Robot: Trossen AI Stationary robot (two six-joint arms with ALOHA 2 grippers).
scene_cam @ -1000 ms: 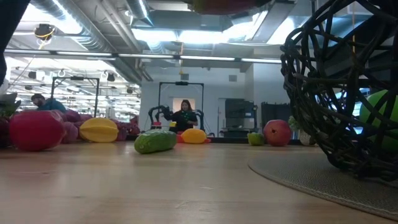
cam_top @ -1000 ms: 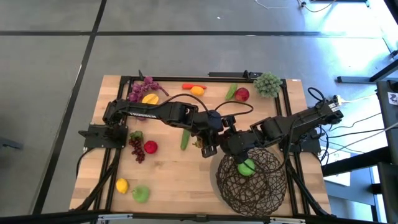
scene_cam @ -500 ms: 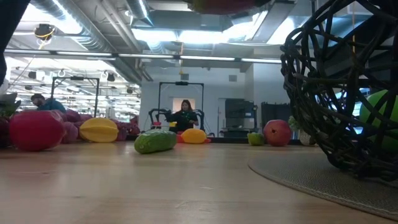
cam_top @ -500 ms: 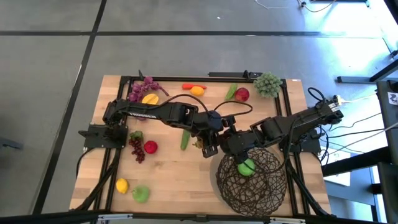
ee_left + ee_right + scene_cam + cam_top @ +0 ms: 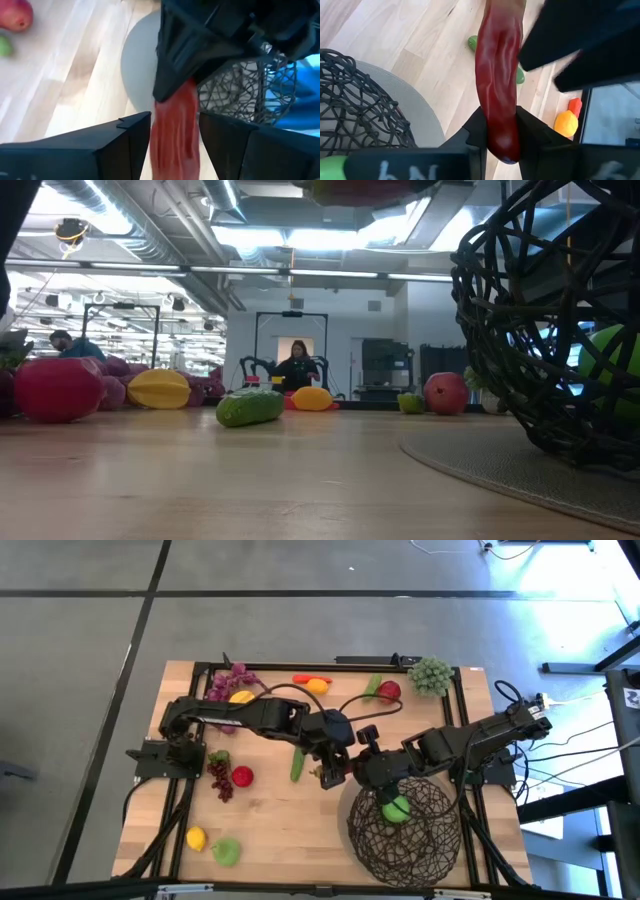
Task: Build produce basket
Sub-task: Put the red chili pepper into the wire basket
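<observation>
A red chili (image 5: 499, 75) hangs in the air beside the far-left rim of the dark woven basket (image 5: 405, 830), which holds a green apple (image 5: 396, 808). My right gripper (image 5: 500, 135) is shut on one end of the chili. My left gripper (image 5: 175, 145) faces it from the table's left (image 5: 333, 772). It is open, and its fingers stand on either side of the chili's other end (image 5: 175, 135). The basket rests on a round grey mat (image 5: 137, 75). My right gripper pinches the chili near one end (image 5: 501, 117) between its two fingers (image 5: 479, 131). The rest of the chili sticks out past the fingertips toward the left gripper, clear of the table and the basket. My left gripper: the chili fills the gap between its fingers (image 5: 135, 145), and whether they touch it I cannot tell.
On the bare wood to the left lie a cucumber (image 5: 297, 763), a red apple (image 5: 242, 776), red grapes (image 5: 220, 782), a lemon (image 5: 196, 837) and a green apple (image 5: 227, 851). Along the far edge lie purple grapes (image 5: 230, 680), a carrot (image 5: 313, 683), another red apple (image 5: 389, 691) and green grapes (image 5: 431, 675).
My left arm has risen a little beside the basket's rim. The right gripper and the chili have kept still.
</observation>
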